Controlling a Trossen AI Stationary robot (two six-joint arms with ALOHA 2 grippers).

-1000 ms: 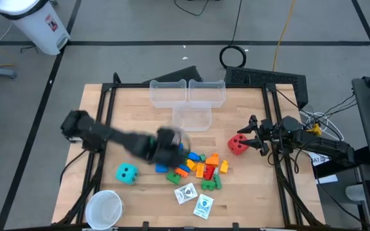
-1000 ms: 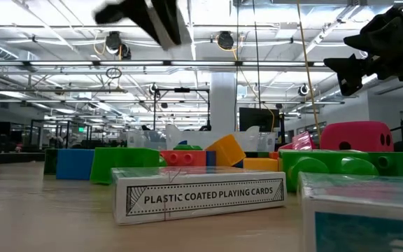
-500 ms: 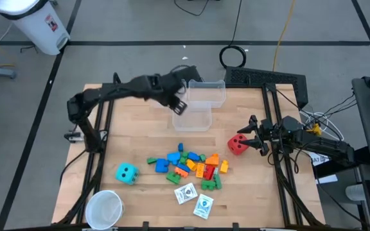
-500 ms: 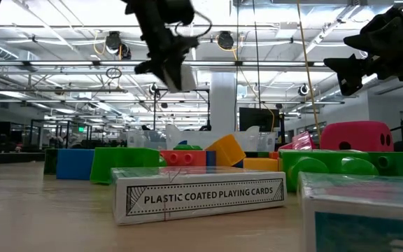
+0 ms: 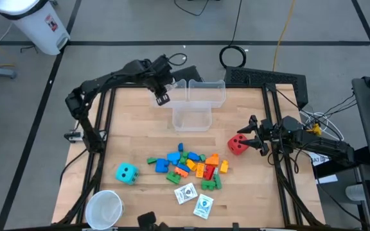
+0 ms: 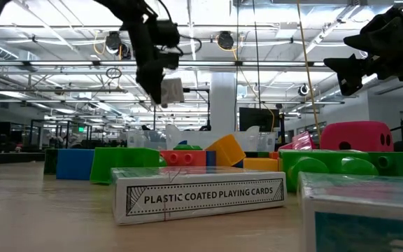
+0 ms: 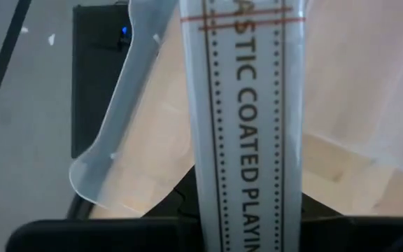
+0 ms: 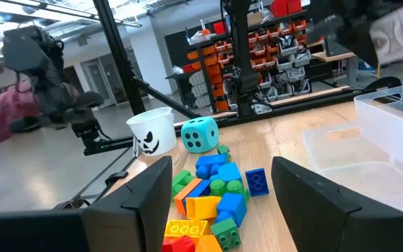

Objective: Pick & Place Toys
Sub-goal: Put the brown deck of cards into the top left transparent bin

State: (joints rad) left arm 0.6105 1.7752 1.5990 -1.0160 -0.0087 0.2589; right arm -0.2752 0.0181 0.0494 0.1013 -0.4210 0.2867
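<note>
One white card pack is off the table, pinched in the left gripper, whose fingers are pressed onto it. The left wrist view shows the pack running lengthwise out from between the fingers, with printed lettering along its face. It hangs in the air at the far side of the table, over the rim of the far-left clear bin. A second clear bin stands just beside that one, and a third sits in front of them, nearer the table's middle.

Two more card packs lie flat at the near edge. In the low view one of them reads "PLASTIC COATED PLAYING CARDS". Just behind them is a loose pile of blocks in blue, green, orange, red and yellow. A cyan die rests left of the pile, apart from it. A red die sits to the right of the pile.

The right gripper waits just beside the red die at the table's right edge, its fingers spread with nothing between them. A white cup stands at the near-left corner.
</note>
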